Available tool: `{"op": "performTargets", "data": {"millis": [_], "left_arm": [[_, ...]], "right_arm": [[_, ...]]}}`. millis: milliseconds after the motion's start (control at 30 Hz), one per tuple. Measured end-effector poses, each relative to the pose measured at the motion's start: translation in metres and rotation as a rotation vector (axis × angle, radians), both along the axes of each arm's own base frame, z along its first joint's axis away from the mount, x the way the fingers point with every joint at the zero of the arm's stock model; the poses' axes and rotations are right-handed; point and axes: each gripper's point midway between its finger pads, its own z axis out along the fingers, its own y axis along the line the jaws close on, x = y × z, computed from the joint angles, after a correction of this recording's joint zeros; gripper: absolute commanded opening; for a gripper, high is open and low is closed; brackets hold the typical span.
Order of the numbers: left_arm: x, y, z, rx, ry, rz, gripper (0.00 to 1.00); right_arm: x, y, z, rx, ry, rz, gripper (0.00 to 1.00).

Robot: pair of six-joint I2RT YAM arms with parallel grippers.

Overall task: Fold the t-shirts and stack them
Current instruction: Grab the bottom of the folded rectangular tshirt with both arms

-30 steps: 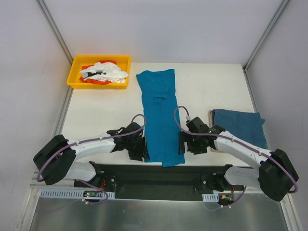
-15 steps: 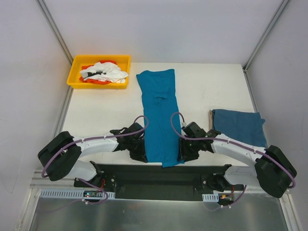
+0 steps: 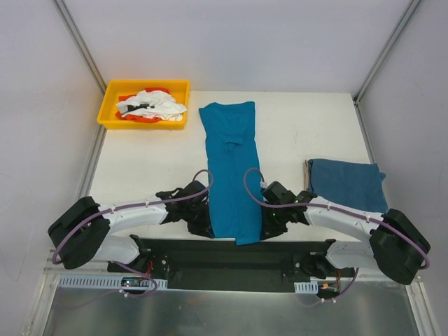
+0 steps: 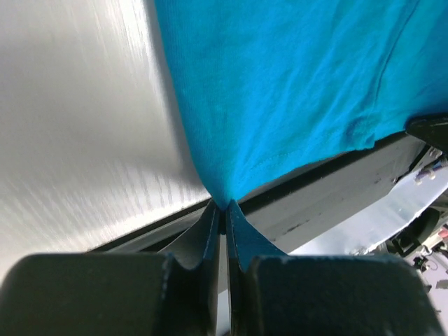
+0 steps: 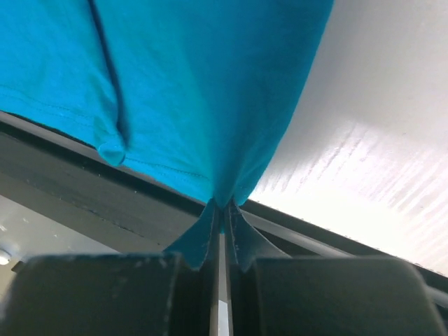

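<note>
Teal shirt lies as a long strip down the middle of the white bench, from the far side to the near edge. Its near end hangs a little over that edge.

The left jaws are shut tight on the strip's near left corner. The right jaws are shut tight on its near right corner. In both wrist views the cloth bunches to a point where the jaws pinch it.

Both arms lie low and reach in from the sides, the left arm from the left and the right arm from the right. The strip is between them, with bare bench on both sides of it.

A folded shirt sits at the right edge, near the right arm. A yellow bin of white and orange cloths sits at the far left corner, well apart from the arms.
</note>
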Motion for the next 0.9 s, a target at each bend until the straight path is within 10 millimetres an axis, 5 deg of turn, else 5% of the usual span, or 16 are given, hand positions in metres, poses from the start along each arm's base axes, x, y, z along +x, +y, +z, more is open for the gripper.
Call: {"op": "performTargets", "data": {"millis": [200,433,667,900], "left_arm": [[-0.009,0.005,0.009,-0.039,-0.019,-0.001,0.0],[0.004,-0.001,0.04,-0.103,-0.11,0.001,0.0],[0.06,-0.009,0.075,-0.136,-0.22,0.067,0.0],[0.115,-0.006,0.093,-0.119,-0.298,0.131,0.0]], "right_arm": [[-0.007,0.008,0.012,0.052,-0.039,0.037,0.01],[0.008,0.016,0.036,0.105,-0.137,0.033,0.01],[0.063,0.041,0.088,0.108,-0.336,0.032,0.01],[0.133,0.043,0.111,0.003,-0.476,-0.047,0.01]]}}
